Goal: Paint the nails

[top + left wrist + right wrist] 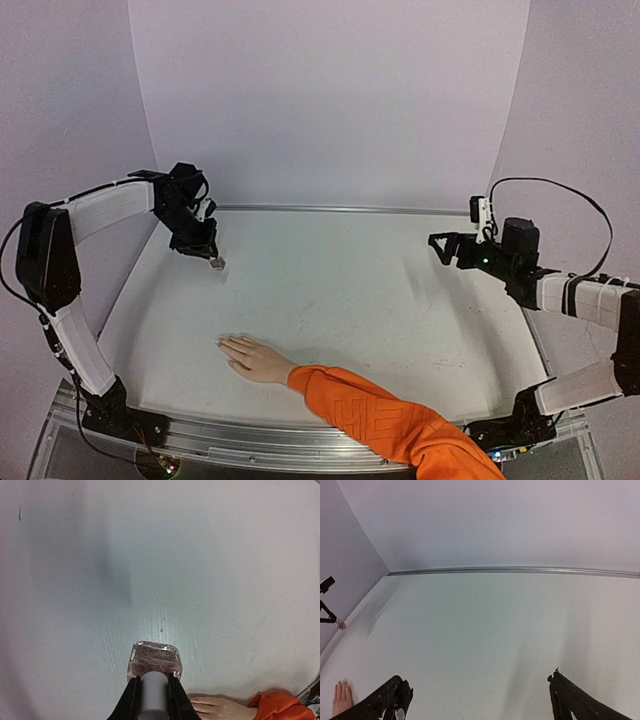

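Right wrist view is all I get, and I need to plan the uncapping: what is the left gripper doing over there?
Observer: The left gripper is shut on the grey cap of a polish bottle.
Operator: Cap off?
Observer: No, it sits on the bottle, which holds glittery pink polish.
Operator: Where's the hand from there?
Observer: The hand lies flat, nearer the arm bases than the bottle, its orange sleeve running off the near right edge.

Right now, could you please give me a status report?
Left fingers shut on polish bottle. Right fingers open, empty. Hand flat near edge, nails unobstructed.
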`<state>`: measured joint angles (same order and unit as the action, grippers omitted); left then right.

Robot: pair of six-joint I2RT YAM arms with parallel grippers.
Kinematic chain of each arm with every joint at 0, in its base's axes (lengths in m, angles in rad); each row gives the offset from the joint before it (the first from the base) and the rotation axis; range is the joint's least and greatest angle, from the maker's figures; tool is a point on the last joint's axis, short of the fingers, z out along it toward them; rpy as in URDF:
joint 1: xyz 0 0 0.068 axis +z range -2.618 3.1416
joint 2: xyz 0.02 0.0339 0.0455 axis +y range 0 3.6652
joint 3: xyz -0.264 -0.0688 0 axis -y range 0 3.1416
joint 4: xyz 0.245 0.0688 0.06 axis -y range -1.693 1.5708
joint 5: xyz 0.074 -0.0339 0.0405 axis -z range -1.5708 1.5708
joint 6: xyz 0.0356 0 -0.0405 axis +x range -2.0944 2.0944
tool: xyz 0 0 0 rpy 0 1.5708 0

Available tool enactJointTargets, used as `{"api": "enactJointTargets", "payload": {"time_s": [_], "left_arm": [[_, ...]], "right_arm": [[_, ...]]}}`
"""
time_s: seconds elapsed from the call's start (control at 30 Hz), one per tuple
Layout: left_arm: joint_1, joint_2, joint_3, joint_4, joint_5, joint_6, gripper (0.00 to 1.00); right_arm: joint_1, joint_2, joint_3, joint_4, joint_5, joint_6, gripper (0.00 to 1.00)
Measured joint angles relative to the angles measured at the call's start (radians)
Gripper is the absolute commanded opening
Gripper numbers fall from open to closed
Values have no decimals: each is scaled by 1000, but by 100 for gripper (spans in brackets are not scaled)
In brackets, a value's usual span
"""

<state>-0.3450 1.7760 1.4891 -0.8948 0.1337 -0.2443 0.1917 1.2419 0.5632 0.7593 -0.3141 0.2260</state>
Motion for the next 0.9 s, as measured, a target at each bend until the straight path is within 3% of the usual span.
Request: {"api": "enactJointTargets", "payload": {"time_s": [0.13,0.4,0.63,0.9], "left_arm": [[-43,-137,-107,45,111,-66,4],[-225,-178,-171,170,245,-182,2],[-290,-194,-186,243,277,-245,2],[-305,-267,-236,265,295,-284,3]], "right_arm": [[78,72,20,35,-113,6,98],[455,258,132,122,-166,-23,97],[636,446,266,152,-117,-111,86],[742,588,420,157,-52,-216,70]]}}
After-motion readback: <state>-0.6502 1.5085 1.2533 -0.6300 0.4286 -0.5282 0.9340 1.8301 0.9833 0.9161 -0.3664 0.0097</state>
